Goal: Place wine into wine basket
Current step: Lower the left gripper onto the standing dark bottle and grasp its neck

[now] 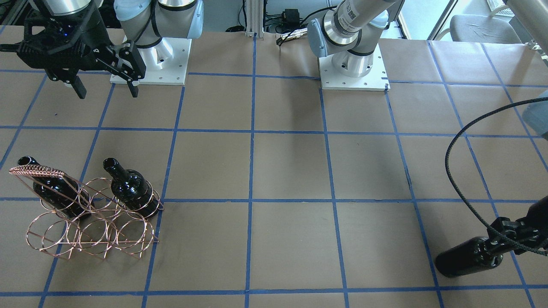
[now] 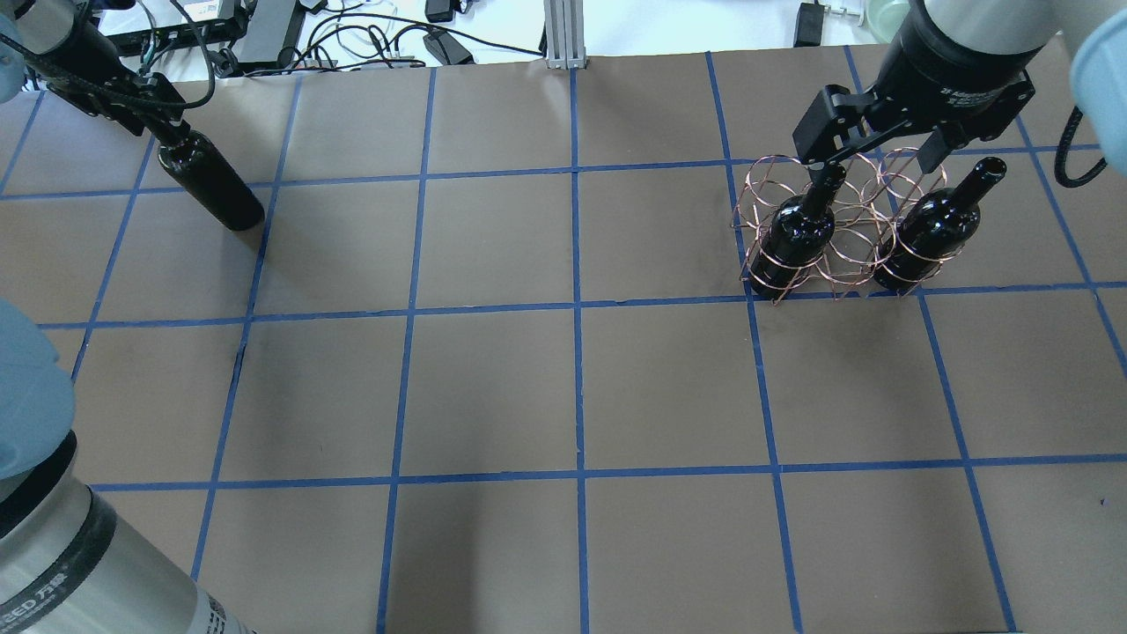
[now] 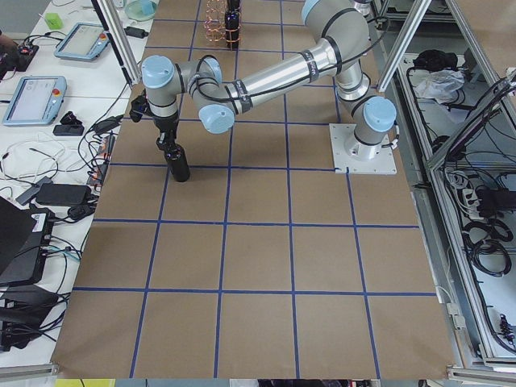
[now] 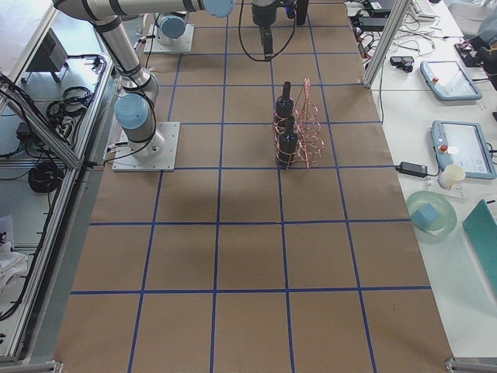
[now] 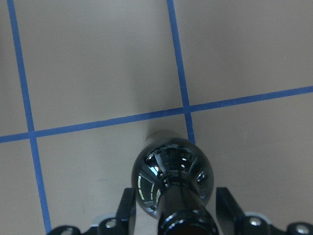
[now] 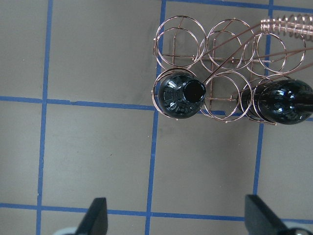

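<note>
The wine (image 2: 211, 185) is upright with its neck between the open jaws of the left gripper (image 5: 177, 200), in the left half of the tabletop (image 2: 493, 387), close to the far edge opposite the robot. In the left wrist view the fingers (image 5: 128, 210) are seen standing clear on either side of the neck, so the jaws are taken as not yet closed around it. Whether the base rests on the brown paper cannot be told.

The wine basket (image 1: 85, 233) is set in the right half of the tabletop, also toward the far edge. Two rings of its row nearer the robot are filled: an inner bottle (image 1: 128, 188) is seated at the end toward the table's middle, and an outer bottle (image 1: 55, 192) at the end toward the right edge, under the ribbed wire top. Both are kept neck-up.

The right gripper (image 1: 107, 92) is held above the table on the robot's side of the basket, apart from it. Its jaws are spread wide, with nothing between them.
</note>
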### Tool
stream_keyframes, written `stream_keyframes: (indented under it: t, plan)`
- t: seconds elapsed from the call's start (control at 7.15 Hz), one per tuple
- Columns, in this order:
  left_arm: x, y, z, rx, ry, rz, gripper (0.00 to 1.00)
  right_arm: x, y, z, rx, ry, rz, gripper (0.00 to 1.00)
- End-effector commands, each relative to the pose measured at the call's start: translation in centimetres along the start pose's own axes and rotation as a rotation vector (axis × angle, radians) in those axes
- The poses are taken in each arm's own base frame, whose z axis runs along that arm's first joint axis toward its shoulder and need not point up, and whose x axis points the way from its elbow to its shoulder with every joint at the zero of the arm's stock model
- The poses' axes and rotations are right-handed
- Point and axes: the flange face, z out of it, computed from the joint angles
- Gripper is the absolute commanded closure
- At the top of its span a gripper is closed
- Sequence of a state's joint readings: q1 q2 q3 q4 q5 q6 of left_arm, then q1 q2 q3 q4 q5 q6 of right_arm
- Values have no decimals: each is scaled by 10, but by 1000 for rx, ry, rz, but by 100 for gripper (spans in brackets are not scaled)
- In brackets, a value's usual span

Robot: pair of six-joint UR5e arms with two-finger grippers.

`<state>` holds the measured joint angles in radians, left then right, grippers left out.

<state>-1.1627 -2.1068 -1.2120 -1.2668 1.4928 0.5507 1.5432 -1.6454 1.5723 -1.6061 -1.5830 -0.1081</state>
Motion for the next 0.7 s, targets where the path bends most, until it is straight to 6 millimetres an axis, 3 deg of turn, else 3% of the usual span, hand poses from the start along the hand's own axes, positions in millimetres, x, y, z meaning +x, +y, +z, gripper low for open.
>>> stream_keyframes:
  t: [0.0, 0.42, 0.56]
  plan:
    - [-3, -6, -2, 13, -3, 0, 41, 0, 0, 1, -2, 0, 1, 0]
    - [-3, -6, 2, 8, 3, -1, 45, 0, 0, 1, -1, 0, -1, 0]
    - [-2, -4, 6, -7, 8, -4, 70, 0, 0, 1, -1, 0, 1, 0]
